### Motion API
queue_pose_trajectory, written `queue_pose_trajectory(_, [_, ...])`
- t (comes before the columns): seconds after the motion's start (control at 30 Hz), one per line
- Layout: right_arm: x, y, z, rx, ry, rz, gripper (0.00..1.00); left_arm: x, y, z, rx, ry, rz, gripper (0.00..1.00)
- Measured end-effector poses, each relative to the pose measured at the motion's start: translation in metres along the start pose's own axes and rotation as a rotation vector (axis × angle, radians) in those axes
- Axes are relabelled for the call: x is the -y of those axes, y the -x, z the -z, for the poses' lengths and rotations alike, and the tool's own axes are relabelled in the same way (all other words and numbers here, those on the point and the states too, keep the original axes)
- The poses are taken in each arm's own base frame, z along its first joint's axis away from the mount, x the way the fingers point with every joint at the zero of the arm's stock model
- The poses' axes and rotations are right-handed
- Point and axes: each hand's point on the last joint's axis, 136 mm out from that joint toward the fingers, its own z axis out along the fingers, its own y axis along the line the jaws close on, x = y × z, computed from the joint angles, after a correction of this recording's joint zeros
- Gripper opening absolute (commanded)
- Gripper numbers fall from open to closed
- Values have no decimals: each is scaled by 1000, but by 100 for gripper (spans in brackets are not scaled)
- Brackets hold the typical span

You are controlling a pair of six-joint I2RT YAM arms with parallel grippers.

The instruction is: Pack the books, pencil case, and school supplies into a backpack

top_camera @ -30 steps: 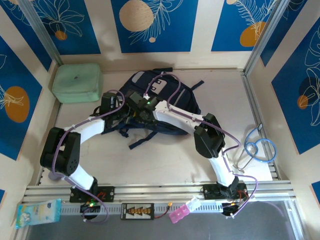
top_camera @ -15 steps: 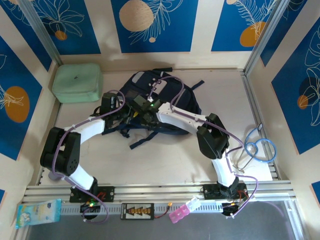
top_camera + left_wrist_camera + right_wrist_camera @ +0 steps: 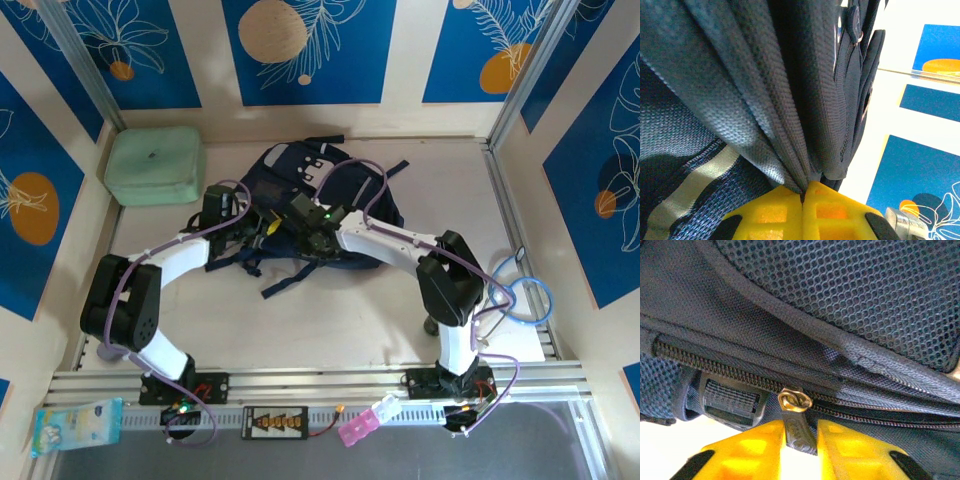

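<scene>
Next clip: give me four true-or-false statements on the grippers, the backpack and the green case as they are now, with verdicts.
1. The left gripper pinches a fold of backpack fabric. True.
2. The zipper pull sits between the right gripper fingers. True.
3. The mint-green case lies on the backpack. False: it stands apart, at the table's back left corner.
4. Both arms are folded back, off the backpack. False: both reach onto it.

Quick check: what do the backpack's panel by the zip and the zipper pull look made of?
Backpack: woven synthetic fabric, matte navy. The panel above the zipper is open honeycomb mesh, possibly padded.
Zipper pull: a dark tab, rubber or moulded plastic by its dull look, hanging from a shiny brass-coloured metal slider.
</scene>
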Motion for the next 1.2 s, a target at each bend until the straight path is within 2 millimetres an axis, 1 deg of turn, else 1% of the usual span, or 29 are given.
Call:
queue_pose_trajectory(0.1, [-11, 6, 1, 19, -13, 40, 31, 0, 0, 0, 0, 1, -4, 0])
queue_pose_trajectory(0.2, [-15, 8, 1, 34, -51, 74, 31, -2, 0, 0, -2, 9, -3, 0])
queue_pose_trajectory(0.27, [-13, 7, 0, 40, -88, 90, 30, -3, -1, 0, -3, 12, -8, 0])
queue_pose_trajectory(0.43, [1, 3, 0, 41, -174, 106, 27, -3, -1, 0, -3, 13, -15, 0])
queue_pose_trajectory(0.5, [3, 3, 0, 42, -187, 101, 25, -4, -1, 0, -3, 14, -14, 0])
queue_pose_trajectory(0.57, [6, 3, 0, 42, -197, 95, 22, -3, -1, 1, -3, 14, -15, 0])
queue_pose_trajectory(0.63, [7, 3, 1, 45, -205, 89, 16, -3, -1, 1, -3, 14, -18, 0])
queue_pose_trajectory(0.67, [8, 3, 1, 47, -207, 85, 15, -3, -1, 1, -3, 14, -19, 0])
queue_pose_trajectory(0.77, [6, 3, 1, 49, -204, 95, 16, -3, -1, 1, -2, 14, -21, 0])
queue_pose_trajectory(0.97, [0, 1, -5, 46, -175, 162, 25, -3, -1, 1, -2, 14, -21, 0])
queue_pose_trajectory(1.13, [-7, 3, -7, 52, -145, 167, 26, -2, -1, 2, -2, 14, -21, 0])
queue_pose_trajectory(1.2, [-7, 2, -7, 56, -146, 159, 28, -2, -2, 3, -2, 15, -21, 0])
